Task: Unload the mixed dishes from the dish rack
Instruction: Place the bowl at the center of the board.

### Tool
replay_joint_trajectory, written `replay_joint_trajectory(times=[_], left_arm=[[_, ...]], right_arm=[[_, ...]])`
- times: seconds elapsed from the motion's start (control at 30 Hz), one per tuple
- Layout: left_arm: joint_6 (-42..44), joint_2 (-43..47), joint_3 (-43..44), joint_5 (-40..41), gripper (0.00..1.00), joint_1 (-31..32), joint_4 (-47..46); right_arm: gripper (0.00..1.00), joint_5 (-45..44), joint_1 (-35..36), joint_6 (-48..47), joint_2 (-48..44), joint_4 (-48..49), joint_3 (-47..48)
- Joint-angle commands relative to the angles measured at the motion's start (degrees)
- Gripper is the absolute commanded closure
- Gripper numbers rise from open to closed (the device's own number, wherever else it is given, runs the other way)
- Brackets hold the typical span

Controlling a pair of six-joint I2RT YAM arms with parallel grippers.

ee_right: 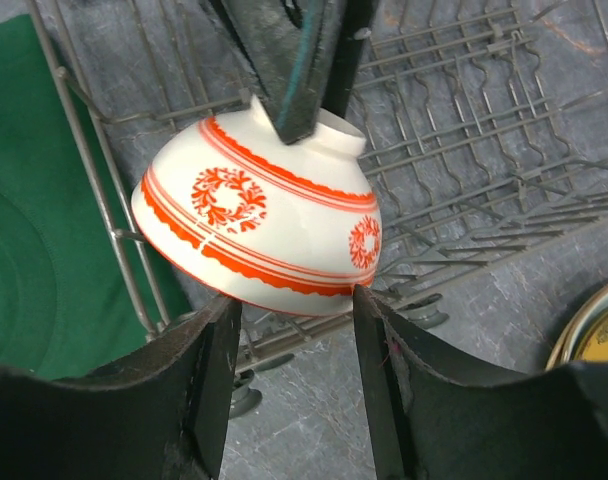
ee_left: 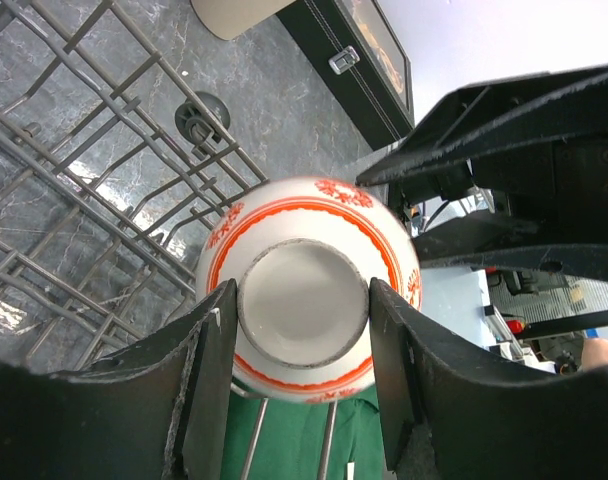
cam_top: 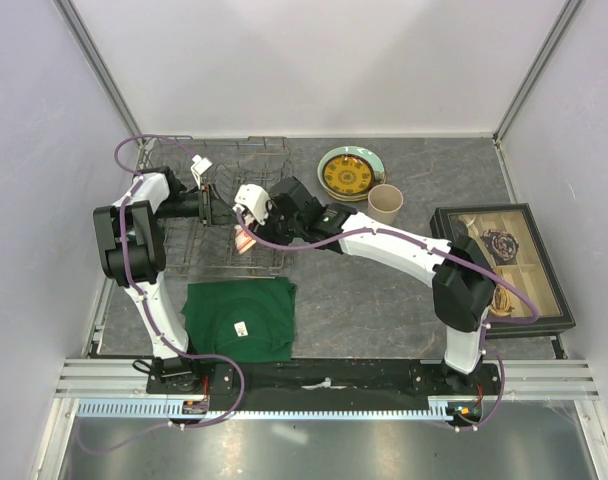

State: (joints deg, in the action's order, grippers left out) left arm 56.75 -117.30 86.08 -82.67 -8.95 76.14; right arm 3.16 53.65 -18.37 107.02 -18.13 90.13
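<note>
The small red-and-white bowl (ee_left: 304,290) is upside down and tilted over the near right corner of the grey wire dish rack (cam_top: 224,170). My left gripper (ee_left: 299,296) is shut on the bowl's foot ring, one finger on each side. In the right wrist view its dark fingers (ee_right: 296,90) pinch the foot from above. My right gripper (ee_right: 294,305) is open just below the bowl's rim (ee_right: 254,230), its right fingertip at the rim. The yellow-and-dark patterned plate (cam_top: 346,173) lies on other plates on the table, beside the tall beige cup (cam_top: 385,203). The dark green mug is out of view.
The dark green folded cloth (cam_top: 239,318) lies in front of the rack. The black compartment box (cam_top: 504,262) stands at the right. Both arms crowd together over the rack's near right corner. Rack tines (ee_right: 464,150) stand behind the bowl.
</note>
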Motion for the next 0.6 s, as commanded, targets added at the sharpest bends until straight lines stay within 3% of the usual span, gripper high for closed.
replay_joint_trajectory(times=[0.0, 0.27, 0.57], left_arm=[[2.7, 2.5, -0.3, -6.8, 0.98, 0.5, 11.9], [1.6, 4.3, -1.2, -8.1, 0.98, 0.5, 11.9], [1.4, 4.2, -1.5, -8.2, 0.98, 0.5, 11.9]], right_arm=[[0.44, 1.1, 1.4, -0.5, 0.8, 6.1, 4.6], [0.45, -2.8, 2.7, -2.7, 1.2, 6.5, 3.7], [0.46, -13.4, 5.3, -7.9, 2.0, 9.5, 1.2]])
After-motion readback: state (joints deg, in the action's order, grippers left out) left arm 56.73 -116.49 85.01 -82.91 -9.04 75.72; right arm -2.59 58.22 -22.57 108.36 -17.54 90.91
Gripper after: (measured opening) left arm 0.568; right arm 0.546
